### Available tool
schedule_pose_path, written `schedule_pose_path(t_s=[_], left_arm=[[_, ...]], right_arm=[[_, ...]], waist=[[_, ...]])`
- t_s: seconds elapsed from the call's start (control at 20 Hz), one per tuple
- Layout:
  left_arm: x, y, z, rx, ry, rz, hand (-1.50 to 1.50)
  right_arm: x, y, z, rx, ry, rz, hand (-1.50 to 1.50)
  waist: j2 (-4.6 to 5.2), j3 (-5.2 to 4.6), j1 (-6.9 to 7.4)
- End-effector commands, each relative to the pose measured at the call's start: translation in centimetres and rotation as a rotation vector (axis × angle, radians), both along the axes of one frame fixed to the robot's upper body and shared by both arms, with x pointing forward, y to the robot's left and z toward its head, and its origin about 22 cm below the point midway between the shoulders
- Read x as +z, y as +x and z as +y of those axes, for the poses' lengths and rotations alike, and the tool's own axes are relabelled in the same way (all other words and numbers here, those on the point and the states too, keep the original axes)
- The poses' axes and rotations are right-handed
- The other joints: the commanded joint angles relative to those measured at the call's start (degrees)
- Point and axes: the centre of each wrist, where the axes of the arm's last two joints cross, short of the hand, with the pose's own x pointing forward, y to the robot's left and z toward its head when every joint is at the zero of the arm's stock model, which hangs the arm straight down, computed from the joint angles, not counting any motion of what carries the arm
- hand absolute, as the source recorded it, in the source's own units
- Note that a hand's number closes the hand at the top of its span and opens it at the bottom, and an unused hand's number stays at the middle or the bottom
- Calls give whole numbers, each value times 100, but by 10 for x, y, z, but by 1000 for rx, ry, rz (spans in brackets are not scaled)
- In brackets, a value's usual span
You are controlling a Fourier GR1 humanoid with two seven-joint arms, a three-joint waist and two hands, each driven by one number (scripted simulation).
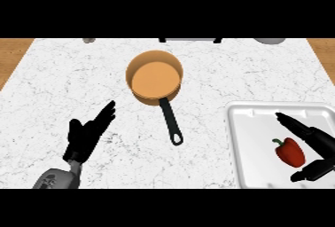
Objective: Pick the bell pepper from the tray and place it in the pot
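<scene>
Head view, looking steeply down on a white marble-patterned counter [59, 75] with wooden strips showing at its far left and right edges.

Round orange pot [155, 79] sits toward the back centre, interior bare. Its long black handle [171, 122] runs toward the viewer, ending in a small loop.

White rectangular tray [252, 115] with a raised rim lies at the right, its near and right sides cut by the frame. Glossy red bell pepper [290, 152] with a short green stem lies on the tray floor, stem pointing up-left, well apart from the pot.

Right hand [318, 142], black, comes in from the right edge over the tray. Fingers extended past the pepper's far side, thumb on the near side; pepper sits in the gap between them. Fingers not curled round it, hand spread. Contact with the pepper: cannot tell.

Left hand [87, 133], black on a grey forearm, shows at lower left over bare counter, fingers straight and pointing up-right, holding nothing.

Small grey objects at the counter's back edge are partly cropped, unidentifiable.
</scene>
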Motion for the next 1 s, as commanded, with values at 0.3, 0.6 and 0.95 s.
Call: schedule_pose_path(t_s=[0.3,0.6,0.95], left_arm=[[6,4,2,-20,16,-16,0],[3,2,4,-2,-6,-7,0],[10,10,-23,-98,-1,-31,0]], right_arm=[[-39,-16,17,117,81,-33,150],[-48,-21,24,103,172,-54,150],[46,95,58,209,212,-182,150]], waist=[[67,82,79],[57,77,44],[219,99,629]])
